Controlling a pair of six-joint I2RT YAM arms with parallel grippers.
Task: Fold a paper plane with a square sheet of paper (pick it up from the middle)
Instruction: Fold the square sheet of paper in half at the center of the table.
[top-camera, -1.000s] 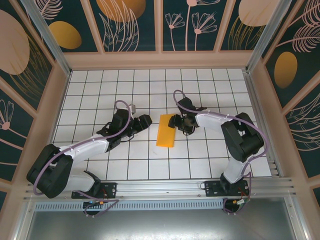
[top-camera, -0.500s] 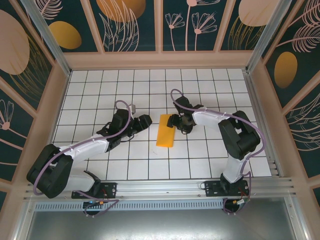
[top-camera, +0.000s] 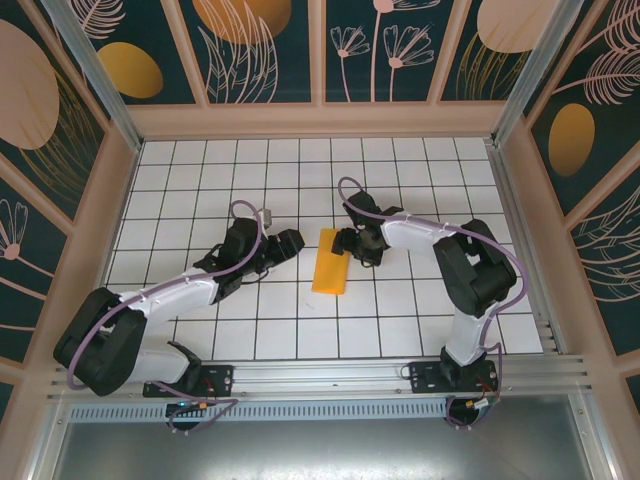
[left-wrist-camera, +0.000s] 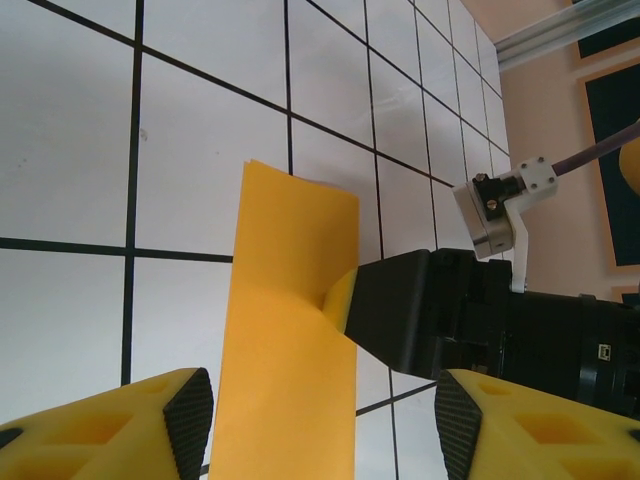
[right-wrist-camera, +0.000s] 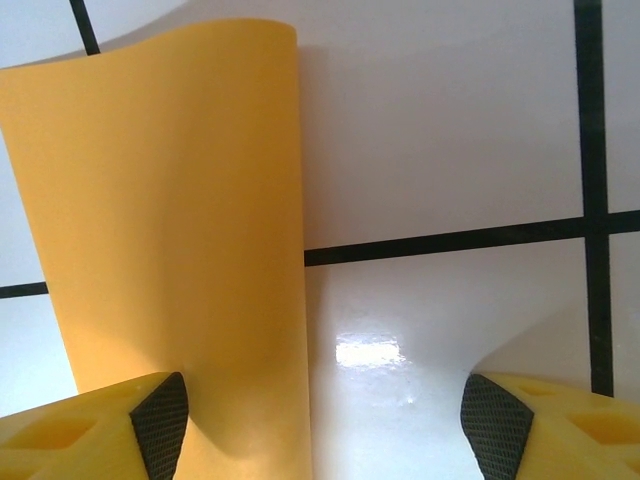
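Paper (top-camera: 331, 268) half-folded; spread right hand (top-camera: 349, 243) straddles its right edge, spread left hand (top-camera: 291, 243) hovers left; corner pinch likely next.

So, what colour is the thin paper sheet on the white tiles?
The thin paper sheet is plain orange-yellow; right wrist view shows it best.

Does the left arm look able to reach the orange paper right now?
Probably yes: the left gripper is open just left of the paper, bare tiles between; the right gripper sits at its opposite edge.
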